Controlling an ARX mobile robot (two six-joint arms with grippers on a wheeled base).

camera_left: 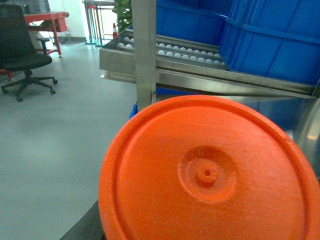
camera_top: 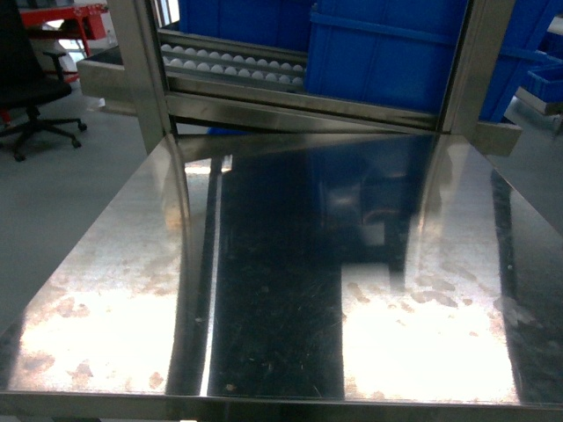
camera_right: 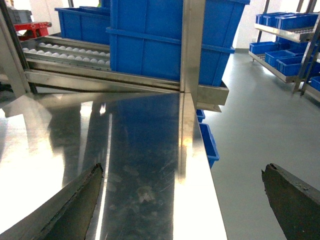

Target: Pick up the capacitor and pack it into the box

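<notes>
Steel table (camera_top: 290, 290) fills the head view, shiny and scuffed, with blue bins (camera_top: 387, 53) on a roller rack (camera_top: 237, 66) behind it. The right claw (camera_right: 182, 200) hangs over the table's right edge, fingers spread wide, holding nothing. An orange disc (camera_left: 207, 175) blocks the left wrist view, held in the left claw. Neither capacitor nor box shows.

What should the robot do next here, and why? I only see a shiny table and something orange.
Probably carry the orange disc that fills the left wrist view in over the steel table, lowering it gently. The head view shows no box or capacitor, and neither arm. The right gripper is open above the table's right edge, holding nothing, so it can wait.
</notes>
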